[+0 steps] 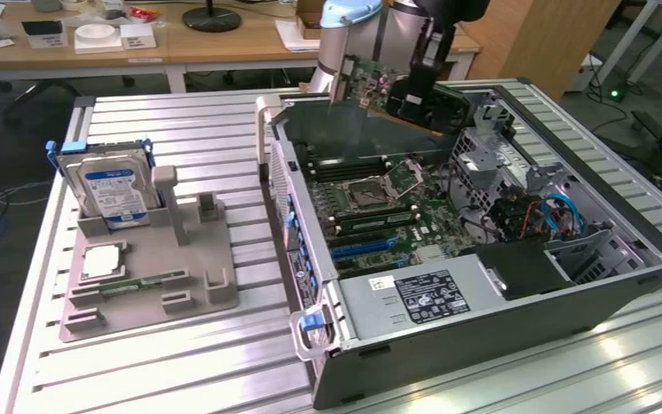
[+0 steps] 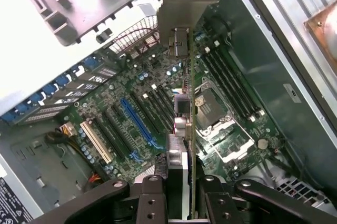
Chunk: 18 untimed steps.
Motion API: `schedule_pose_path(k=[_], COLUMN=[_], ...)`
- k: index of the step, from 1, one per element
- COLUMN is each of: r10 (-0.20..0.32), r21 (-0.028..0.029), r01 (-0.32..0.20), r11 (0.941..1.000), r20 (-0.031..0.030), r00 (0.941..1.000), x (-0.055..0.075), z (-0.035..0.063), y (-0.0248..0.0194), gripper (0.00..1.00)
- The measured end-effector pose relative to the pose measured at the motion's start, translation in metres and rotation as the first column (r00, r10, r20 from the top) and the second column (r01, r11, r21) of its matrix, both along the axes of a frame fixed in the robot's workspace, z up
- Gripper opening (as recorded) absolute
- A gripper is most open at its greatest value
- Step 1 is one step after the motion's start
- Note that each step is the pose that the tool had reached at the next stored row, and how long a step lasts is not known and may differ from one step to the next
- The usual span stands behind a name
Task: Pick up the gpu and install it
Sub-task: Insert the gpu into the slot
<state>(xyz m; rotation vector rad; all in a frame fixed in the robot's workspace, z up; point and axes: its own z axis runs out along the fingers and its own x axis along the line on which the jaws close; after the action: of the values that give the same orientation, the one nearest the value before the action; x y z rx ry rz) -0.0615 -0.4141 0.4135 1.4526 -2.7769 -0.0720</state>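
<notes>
The gpu, a green circuit card with a silver end bracket, hangs tilted in the air above the far end of the open computer case. My gripper is shut on it from above. In the wrist view the gpu runs edge-on away from my gripper, its bracket at the far end. Below it lies the motherboard with its long blue slot and black slots beside it. The card stands clear of the board and touches no slot.
A grey fixture on the exterior view's left holds an upright silver hard drive, a memory stick and a processor. The case holds a power supply, drive cage and cables. Wooden desks stand behind the slatted metal table.
</notes>
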Motion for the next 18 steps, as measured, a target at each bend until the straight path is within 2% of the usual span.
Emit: schedule_pose_path(k=[6, 7, 8, 9, 13, 14, 15, 18], r10=[0.071, 0.083, 0.093, 0.102, 0.126, 0.133, 0.139, 0.157], r21=[0.0000, -0.0002, -0.0007, -0.0015, -0.0050, -0.0058, -0.0062, -0.0064], r01=[-0.071, -0.083, -0.093, -0.102, -0.126, -0.133, -0.139, -0.156], r11=[0.9975, 0.9966, 0.9957, 0.9948, 0.9920, 0.9912, 0.9902, 0.9877], r20=[0.0006, 0.0022, 0.0062, 0.0129, 0.0451, 0.0506, 0.0531, 0.0537], r00=[0.9975, 0.9966, 0.9957, 0.9947, 0.9910, 0.9899, 0.9888, 0.9862], x=[0.0003, 0.0003, 0.0003, 0.0004, 0.0004, 0.0003, 0.0004, 0.0004], z=[-0.0002, -0.0003, -0.0005, -0.0008, -0.0019, -0.0022, -0.0023, -0.0024], y=[0.0000, 0.0000, 0.0000, 0.0000, 0.0000, 0.0000, 0.0000, 0.0000], gripper=[0.28, 0.28, 0.28, 0.28, 0.28, 0.28, 0.28, 0.28])
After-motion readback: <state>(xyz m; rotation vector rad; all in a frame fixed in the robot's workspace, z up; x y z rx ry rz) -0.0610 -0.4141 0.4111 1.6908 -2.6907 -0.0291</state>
